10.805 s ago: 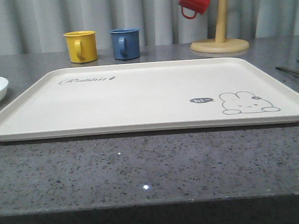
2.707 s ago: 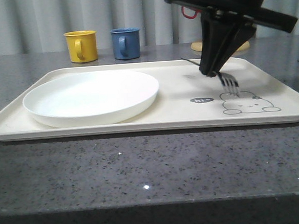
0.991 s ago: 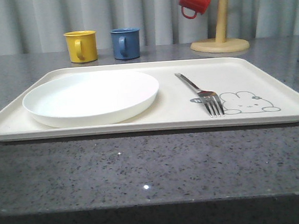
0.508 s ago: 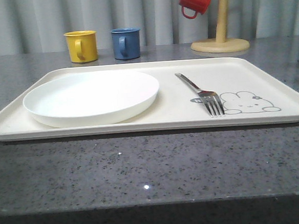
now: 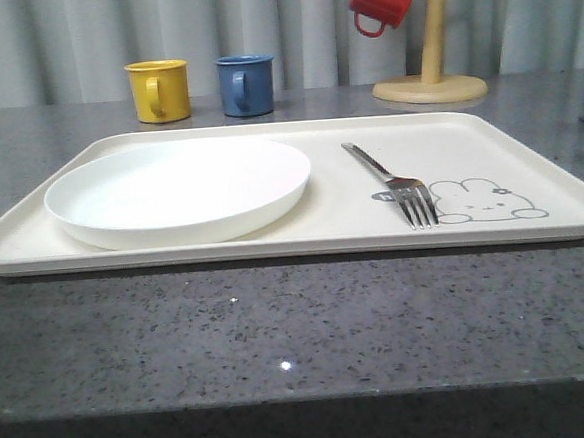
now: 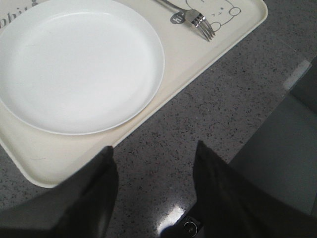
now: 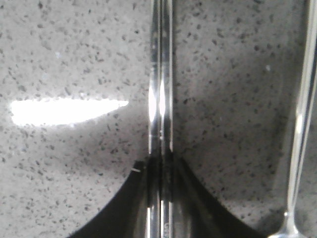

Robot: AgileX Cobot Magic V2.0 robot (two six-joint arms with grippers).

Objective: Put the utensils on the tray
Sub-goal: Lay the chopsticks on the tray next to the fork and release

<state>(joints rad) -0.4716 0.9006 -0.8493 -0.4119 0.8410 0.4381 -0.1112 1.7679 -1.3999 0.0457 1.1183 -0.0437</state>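
The cream tray lies across the counter, and a steel fork rests on its right half, tines over the rabbit drawing. In the left wrist view the fork sits at the tray's far corner. My left gripper hangs open over bare granite just off the tray's edge, with nothing between its fingers. In the right wrist view my right gripper is shut on a long straight flat steel piece that lies on the granite. A second slim steel utensil lies alongside it, its end out of frame.
A round white plate covers the tray's left half. Yellow mug and blue mug stand behind the tray. A wooden mug tree with a red mug stands at the back right.
The plate has come onto the tray since the earliest frame. The right gripper has let the fork go on the tray and left the front view. In the last second nothing moved there.
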